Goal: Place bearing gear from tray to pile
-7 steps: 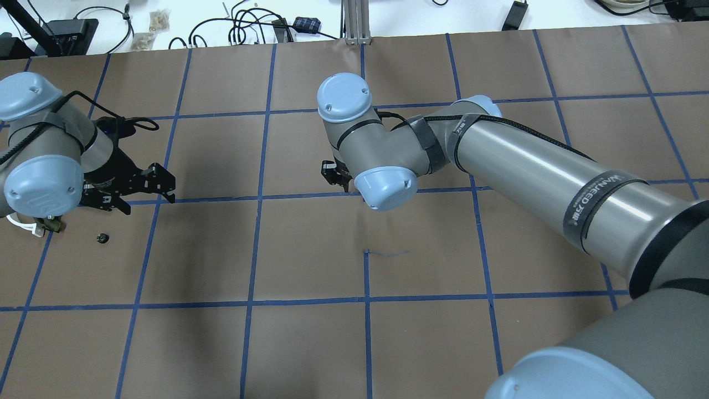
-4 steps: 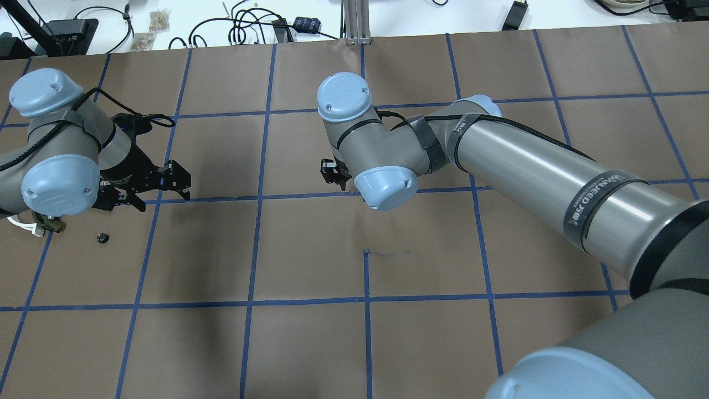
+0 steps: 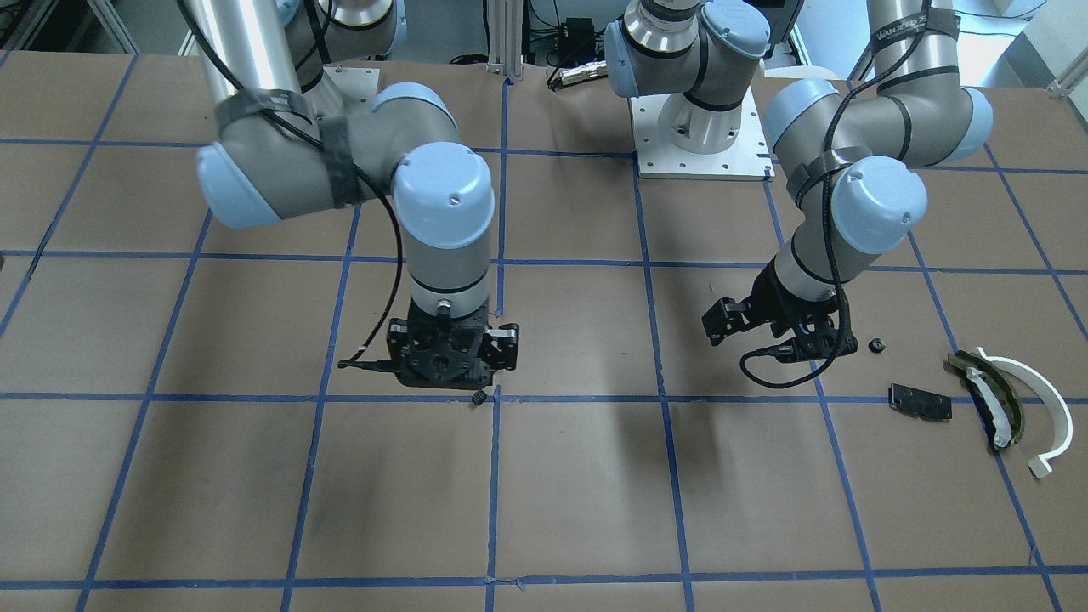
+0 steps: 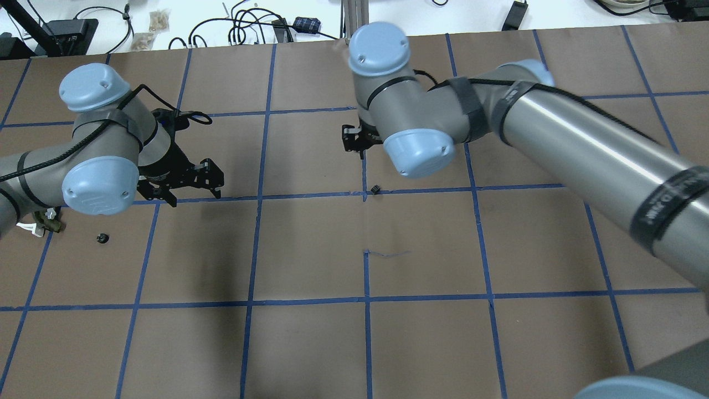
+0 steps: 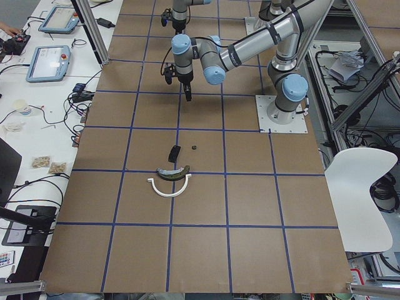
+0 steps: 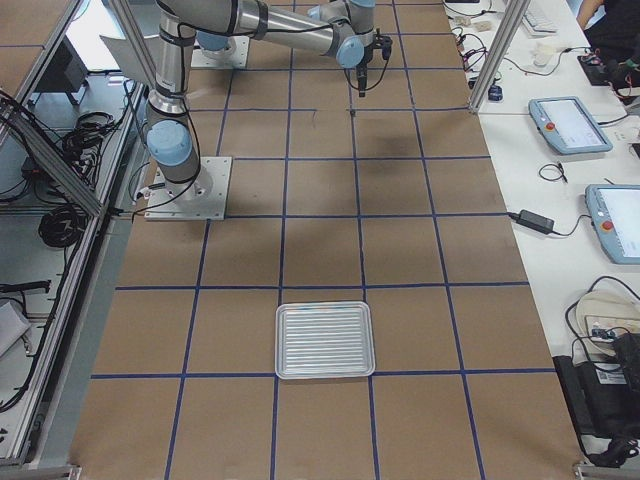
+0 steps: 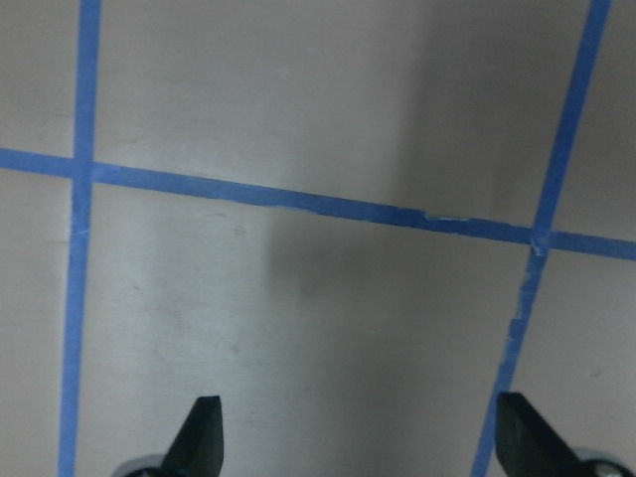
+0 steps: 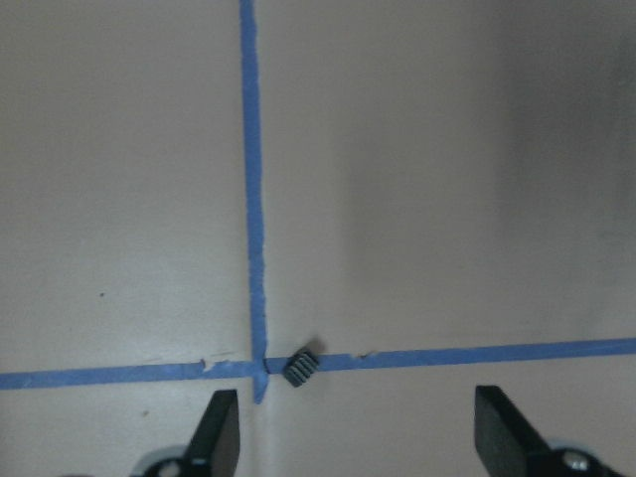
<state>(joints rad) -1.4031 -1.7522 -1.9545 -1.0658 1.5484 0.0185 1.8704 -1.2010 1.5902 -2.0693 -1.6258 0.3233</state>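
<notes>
The bearing gear [image 4: 376, 189], a tiny black ribbed piece, lies on the brown paper at a blue tape crossing; it also shows in the front view [image 3: 478, 398] and the right wrist view [image 8: 301, 369]. My right gripper [image 4: 354, 138] hangs open and empty just above and beside it [image 8: 358, 437]. My left gripper [image 4: 194, 193] is open and empty over bare paper [image 7: 358, 447]. The pile lies at my far left: a white half-ring [image 3: 1033, 399], an olive-and-black curved piece [image 3: 990, 395] and a black plate [image 3: 920, 401]. The tray [image 6: 324, 340] sits far off at my right end.
A second small black part [image 4: 102, 238] lies loose near the pile, to the left of my left gripper [image 3: 874, 345]. Cables and boxes line the white bench beyond the table's far edge.
My right arm has swung away from me and to the right, uncovering the gear on the tape crossing. My left arm has moved right, toward the table's middle, gripper still open.
</notes>
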